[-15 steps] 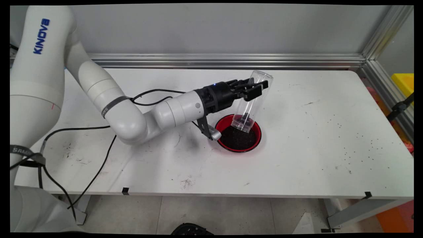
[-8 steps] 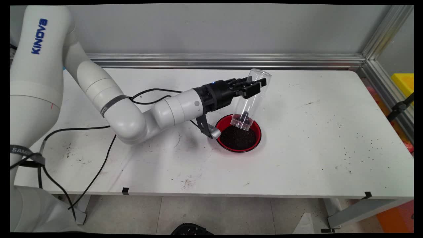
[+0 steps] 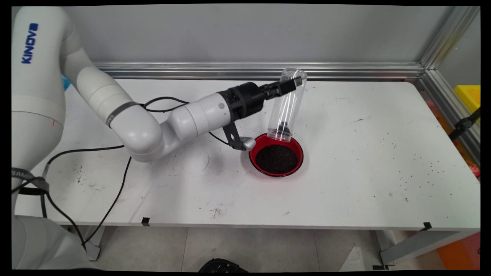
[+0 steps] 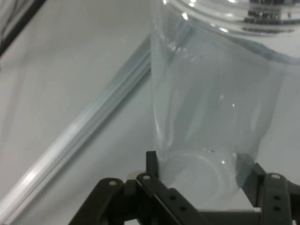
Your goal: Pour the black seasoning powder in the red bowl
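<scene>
While above the red bowl (image 3: 277,158), jaws clamp the clear cup (image 3: 287,104).

Up goes the gripper (image 3: 288,85), toward the frame's top. The clear cup (image 3: 285,105) swings nearly upright, its mouth now above the red bowl's (image 3: 277,168) far rim.

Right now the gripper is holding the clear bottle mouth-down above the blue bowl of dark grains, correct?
Not quite: the bowl is red, not blue, as the main view shows. The rest holds: the gripper is shut on the clear bottle, mouth-down above the bowl of dark grains.
</scene>
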You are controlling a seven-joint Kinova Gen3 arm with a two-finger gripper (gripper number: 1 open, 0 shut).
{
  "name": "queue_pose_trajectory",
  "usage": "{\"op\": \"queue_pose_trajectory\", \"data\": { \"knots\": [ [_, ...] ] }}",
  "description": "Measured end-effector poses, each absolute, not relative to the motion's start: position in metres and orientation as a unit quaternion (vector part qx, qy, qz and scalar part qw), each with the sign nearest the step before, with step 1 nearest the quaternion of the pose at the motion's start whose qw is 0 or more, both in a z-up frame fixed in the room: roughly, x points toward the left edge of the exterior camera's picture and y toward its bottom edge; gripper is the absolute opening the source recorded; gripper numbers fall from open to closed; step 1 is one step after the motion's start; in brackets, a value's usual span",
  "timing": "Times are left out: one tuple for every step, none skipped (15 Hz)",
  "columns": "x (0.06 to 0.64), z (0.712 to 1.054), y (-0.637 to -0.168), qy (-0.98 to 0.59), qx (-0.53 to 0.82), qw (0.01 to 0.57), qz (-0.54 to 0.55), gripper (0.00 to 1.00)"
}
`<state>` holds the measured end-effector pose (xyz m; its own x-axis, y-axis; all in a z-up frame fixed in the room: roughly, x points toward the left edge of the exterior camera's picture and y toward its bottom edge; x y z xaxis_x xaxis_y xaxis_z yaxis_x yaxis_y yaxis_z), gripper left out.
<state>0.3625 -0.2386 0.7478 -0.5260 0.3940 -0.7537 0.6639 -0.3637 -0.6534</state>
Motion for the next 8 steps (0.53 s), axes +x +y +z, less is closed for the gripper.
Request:
{"op": "queue_pose_trajectory", "data": {
  "knots": [
    [0.365,0.751,-0.239,0.569,0.463,0.091,-0.674,0.00],
    [0.367,0.754,-0.239,0.580,0.452,0.082,-0.673,0.00],
    [0.369,0.757,-0.238,0.593,0.438,0.072,-0.671,0.00],
    [0.372,0.760,-0.238,0.608,0.425,0.059,-0.668,0.00],
    [0.374,0.763,-0.237,0.621,0.413,0.046,-0.665,0.00],
    [0.376,0.767,-0.235,0.636,0.399,0.031,-0.660,0.00],
    [0.379,0.770,-0.234,0.649,0.387,0.017,-0.655,0.00],
    [0.381,0.773,-0.233,0.660,0.376,0.005,-0.651,0.00]
  ]
}}
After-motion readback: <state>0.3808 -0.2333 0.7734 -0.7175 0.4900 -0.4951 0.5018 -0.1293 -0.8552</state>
